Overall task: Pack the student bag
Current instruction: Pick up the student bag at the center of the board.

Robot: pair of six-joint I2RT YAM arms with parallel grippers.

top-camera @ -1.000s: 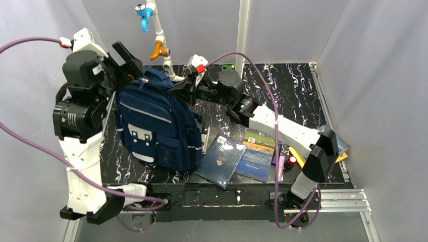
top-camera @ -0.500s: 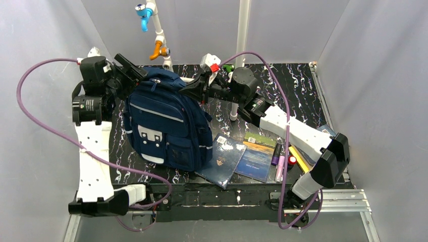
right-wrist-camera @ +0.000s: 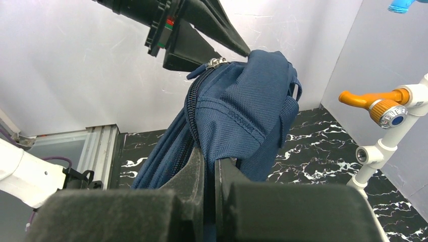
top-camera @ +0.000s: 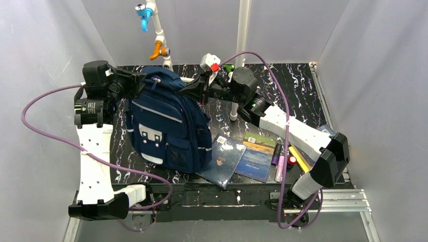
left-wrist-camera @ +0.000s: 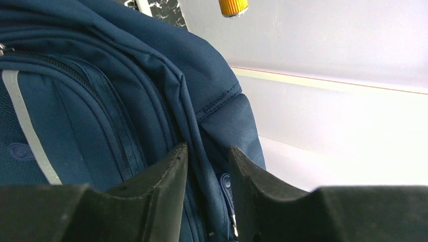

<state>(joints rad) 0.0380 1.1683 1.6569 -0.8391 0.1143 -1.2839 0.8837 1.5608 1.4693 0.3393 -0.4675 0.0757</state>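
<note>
Large navy blue fabric backpack with thin light-grey stripes and front zip pockets (the student bag) (top-camera: pixel 169 126): upright on left half of black white-veined tabletop (top-camera: pixel 282 91), top raised between both arms. Soft, limp cloth, probably light and near empty; likely to sag and fold unless held at two places; neither slippery nor fragile. Best holds: stitched seams and top rim beside main zip. Right gripper (right-wrist-camera: pixel 211 159): pressed together on a fold of top fabric by the zip. Left gripper (left-wrist-camera: pixel 208 154): fingers close either side of a seam ridge at opposite top edge; clamped or not, cannot be told.
</note>
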